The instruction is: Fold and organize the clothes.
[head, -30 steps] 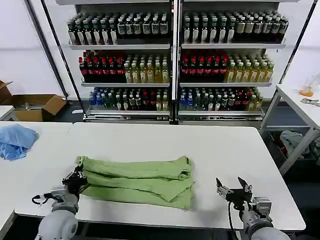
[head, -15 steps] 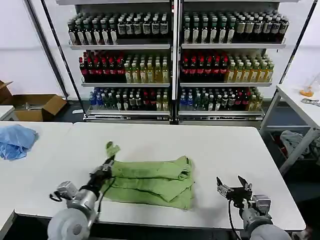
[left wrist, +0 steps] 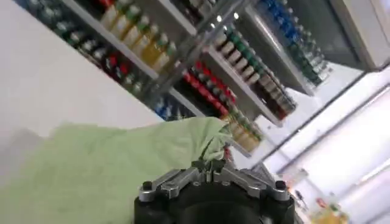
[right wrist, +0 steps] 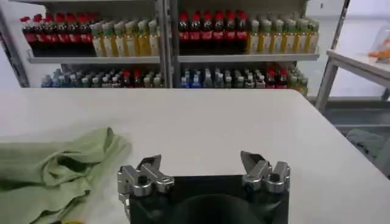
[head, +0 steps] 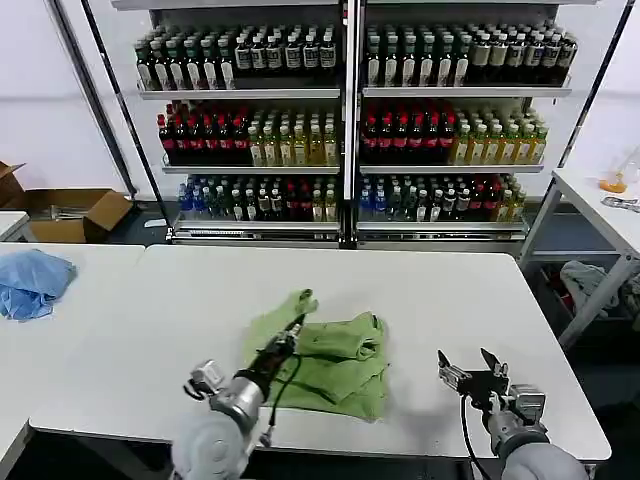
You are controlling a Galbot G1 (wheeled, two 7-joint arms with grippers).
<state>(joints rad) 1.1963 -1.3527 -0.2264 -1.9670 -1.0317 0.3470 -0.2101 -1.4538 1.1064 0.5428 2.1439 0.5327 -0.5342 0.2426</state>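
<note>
No label on the shelf bottles (head: 350, 130) can be read, and no print shows on the shirt. The green shirt (head: 335, 365) lies folded on the white table (head: 450, 290), about centre, toward the 6 o'clock edge. Left gripper (head: 290, 333) is clamped on the shirt's left end, lifting it over the folded part toward 3 o'clock. Left wrist view: fabric bunched between the closed fingers (left wrist: 213, 164). Right gripper (head: 470, 375) hovers at 3 o'clock of the shirt, apart from it; right wrist view shows its fingers (right wrist: 149, 167) spread wide. Blue cloth (head: 30, 282) on the adjoining table at 9 o'clock.
</note>
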